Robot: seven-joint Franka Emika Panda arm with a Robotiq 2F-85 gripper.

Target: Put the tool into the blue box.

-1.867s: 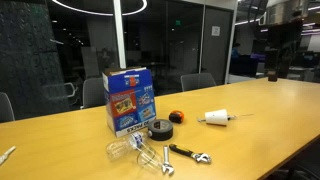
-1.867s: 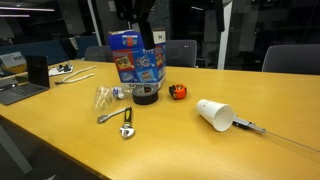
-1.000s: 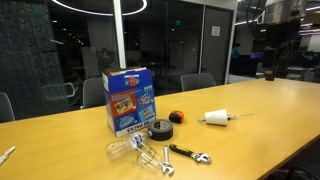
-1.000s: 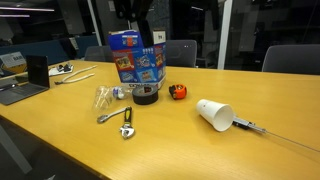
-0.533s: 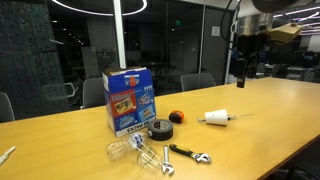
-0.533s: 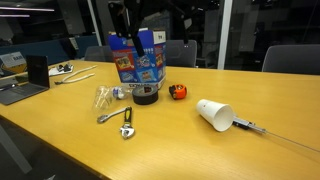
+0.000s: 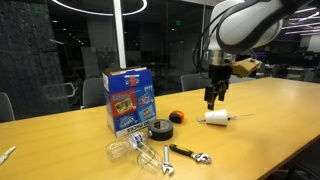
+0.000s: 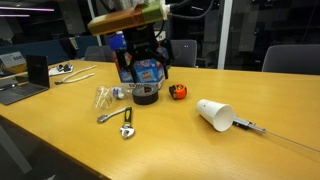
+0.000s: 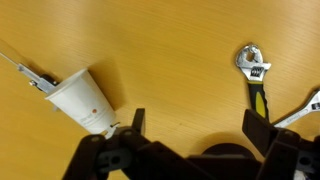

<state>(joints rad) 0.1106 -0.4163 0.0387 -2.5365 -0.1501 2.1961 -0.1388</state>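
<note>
Gripper (image 7: pixel 212 102) now lower above the table (image 7: pixel 275 115), jaws apart and empty, tool (image 7: pixel 188 153) untouched.

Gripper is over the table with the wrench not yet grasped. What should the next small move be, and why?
Probably shift the gripper across toward the tool before lowering. The fingers are open and empty, and they hang above the table by the white cup. In the wrist view the tool lies flat and off to one side, not between them.

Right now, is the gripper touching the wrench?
Apart. In an exterior view the gripper hangs high above the table while the wrench lies flat on it.
</note>
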